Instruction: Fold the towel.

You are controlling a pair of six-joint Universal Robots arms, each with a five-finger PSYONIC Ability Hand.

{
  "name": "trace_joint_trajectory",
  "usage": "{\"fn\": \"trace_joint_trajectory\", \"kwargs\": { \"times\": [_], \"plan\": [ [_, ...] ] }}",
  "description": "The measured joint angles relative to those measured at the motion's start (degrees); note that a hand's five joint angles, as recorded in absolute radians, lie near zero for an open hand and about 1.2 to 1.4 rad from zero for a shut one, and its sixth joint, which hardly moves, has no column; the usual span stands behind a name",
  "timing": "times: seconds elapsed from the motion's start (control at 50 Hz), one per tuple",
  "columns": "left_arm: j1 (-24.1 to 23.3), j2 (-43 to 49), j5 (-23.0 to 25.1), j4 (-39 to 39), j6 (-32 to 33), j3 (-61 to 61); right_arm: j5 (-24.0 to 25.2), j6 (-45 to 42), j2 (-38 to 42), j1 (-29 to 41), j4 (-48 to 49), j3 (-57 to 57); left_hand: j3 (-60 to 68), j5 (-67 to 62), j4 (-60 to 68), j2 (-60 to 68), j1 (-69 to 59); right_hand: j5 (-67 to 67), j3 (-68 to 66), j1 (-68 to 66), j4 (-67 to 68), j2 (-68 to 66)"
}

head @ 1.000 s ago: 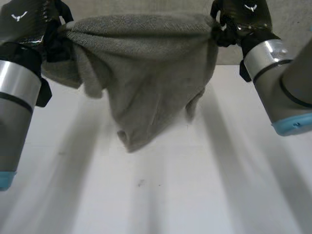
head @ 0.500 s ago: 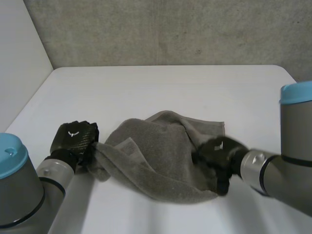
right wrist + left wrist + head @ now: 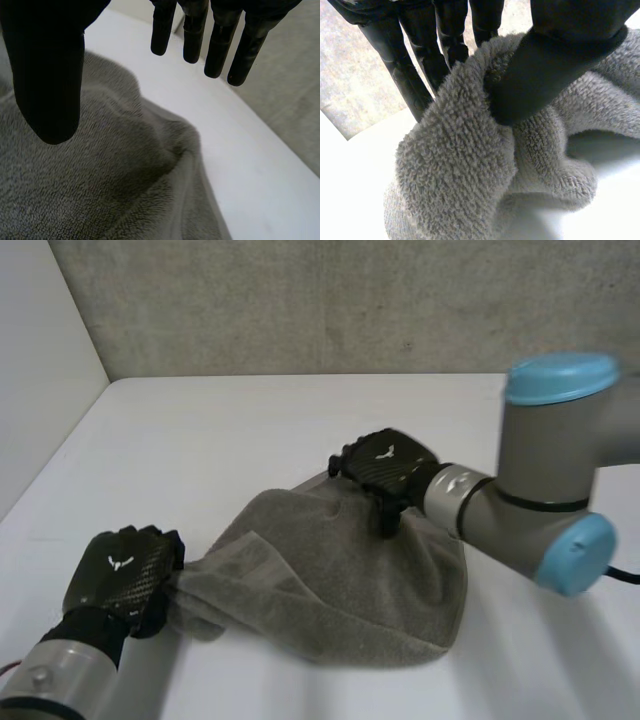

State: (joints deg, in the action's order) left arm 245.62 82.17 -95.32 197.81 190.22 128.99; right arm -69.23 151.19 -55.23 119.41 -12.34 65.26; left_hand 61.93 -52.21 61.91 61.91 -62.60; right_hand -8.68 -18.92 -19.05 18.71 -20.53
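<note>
- Head view: since half a second ago my right hand [image 3: 385,468] has left the towel's [image 3: 340,590] right side. It now hangs over the far edge, fingers straight, thumb apart, holding nothing.
- My left hand [image 3: 125,575] has slid nearer and leftward, thumb and fingers pinching the towel's left corner.
- The towel lies rumpled mid-counter [image 3: 250,420], its right edge rounded.
- Bare counter spreads beyond it toward the wall [image 3: 350,300], and to the left.
</note>
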Motion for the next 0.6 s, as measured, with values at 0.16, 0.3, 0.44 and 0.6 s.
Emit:
{"fn": "trace_joint_trajectory", "kwargs": {
  "times": [0.16, 0.3, 0.44, 0.6],
  "plan": [
    [0.39, -1.32, 0.04, -1.72, 0.12, 2.18, -2.87, -2.45, 5.84, 1.95, -0.55, -4.12, -35.57, 36.1, -35.74, -35.92, 35.94, 0.01, 0.0, 0.03, 0.0, 0.0],
    [1.32, -3.32, 0.11, -3.46, 0.06, 1.12, -5.71, -0.65, 3.73, 1.47, -0.14, -2.1, -41.29, 41.47, -41.19, -41.28, 41.23, 0.0, 0.0, 0.04, 0.0, 0.0],
    [3.49, -4.95, 1.27, -3.78, -0.18, -3.31, -6.07, 7.09, -5.14, -2.35, 4.45, 5.98, -45.56, 45.95, -45.66, -45.59, 45.62, 0.0, 0.0, 0.03, 0.0, 0.0],
    [7.44, -4.62, 5.22, -3.63, -0.68, -6.56, -5.52, 11.16, -10.58, -5.14, 7.94, 12.11, -45.57, 45.96, -45.67, -45.65, 45.62, 0.01, 0.0, 0.04, 0.0, 0.0]
  ]
}}
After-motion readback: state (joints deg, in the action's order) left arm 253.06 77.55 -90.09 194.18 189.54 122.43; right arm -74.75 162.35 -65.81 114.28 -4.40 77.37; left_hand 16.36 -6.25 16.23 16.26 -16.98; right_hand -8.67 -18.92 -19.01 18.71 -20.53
